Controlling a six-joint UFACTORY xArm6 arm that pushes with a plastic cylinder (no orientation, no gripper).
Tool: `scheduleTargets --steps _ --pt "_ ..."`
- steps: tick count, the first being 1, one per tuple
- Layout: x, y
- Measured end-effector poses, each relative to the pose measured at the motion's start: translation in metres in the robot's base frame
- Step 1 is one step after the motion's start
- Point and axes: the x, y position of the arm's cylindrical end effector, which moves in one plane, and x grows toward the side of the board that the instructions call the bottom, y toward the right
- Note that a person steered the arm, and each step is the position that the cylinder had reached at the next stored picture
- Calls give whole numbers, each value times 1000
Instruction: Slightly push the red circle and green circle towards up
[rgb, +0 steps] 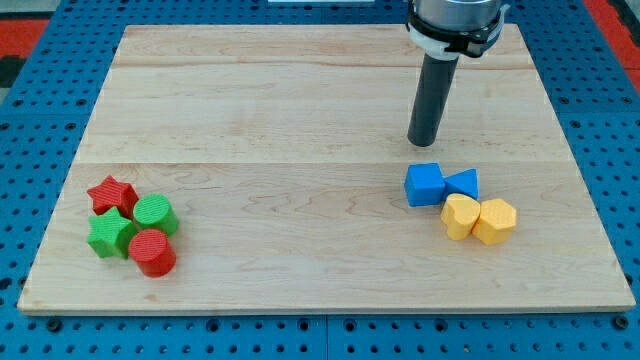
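The red circle (152, 253) lies near the board's lower left, touching the green circle (156, 215) just above it. A red star (111, 194) and a green star (111, 233) sit against them on the left. My tip (424, 142) is far off to the view's right, just behind the blue cube (425, 185), not touching any block.
A blue triangle (463, 183), a yellow heart (460, 215) and a yellow hexagon (494, 221) cluster at the right with the blue cube. The wooden board (300, 110) rests on a blue pegboard surface (40, 80).
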Motion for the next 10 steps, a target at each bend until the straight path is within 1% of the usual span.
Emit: scheduleTargets --steps 1,2,3,4,5,6,7,8,9,10 --pt "0 -18" --pt "5 -85" --pt "20 -153" --pt "37 -153" --pt "83 -88" --pt "111 -99" --pt "114 -114" --pt "177 -132" --pt "202 -179" --pt "207 -275"
